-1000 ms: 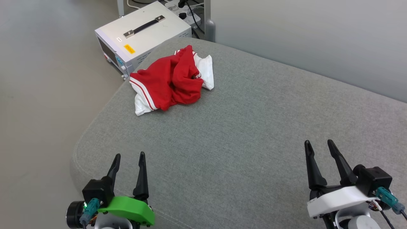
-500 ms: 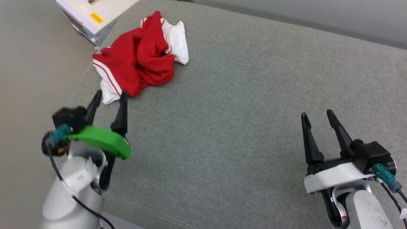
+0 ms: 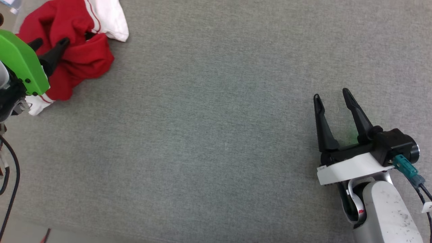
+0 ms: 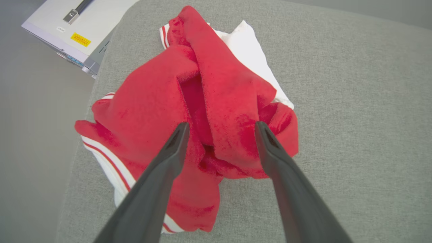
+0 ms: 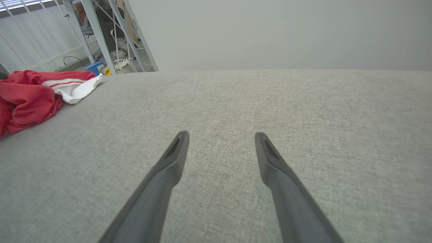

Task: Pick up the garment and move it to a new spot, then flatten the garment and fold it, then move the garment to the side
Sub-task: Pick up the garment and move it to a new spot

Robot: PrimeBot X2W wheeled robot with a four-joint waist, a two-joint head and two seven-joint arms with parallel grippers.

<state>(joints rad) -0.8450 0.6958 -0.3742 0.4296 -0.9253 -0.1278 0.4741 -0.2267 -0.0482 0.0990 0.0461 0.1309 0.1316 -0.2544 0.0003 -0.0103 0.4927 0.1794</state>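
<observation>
On grey cushion (image 3: 216,135): crumpled garment (image 4: 222,81); left gripper (image 4: 221,124) spread above it.

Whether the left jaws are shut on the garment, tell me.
No, the jaws of the left gripper stand wide apart over the garment, crumpled red cloth showing between them.

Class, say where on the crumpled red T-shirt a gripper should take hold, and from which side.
Take the raised red fold at the middle of the garment, from above: it stands proud of the heap and looks narrow enough to pinch. The open left gripper hangs above it.
</observation>
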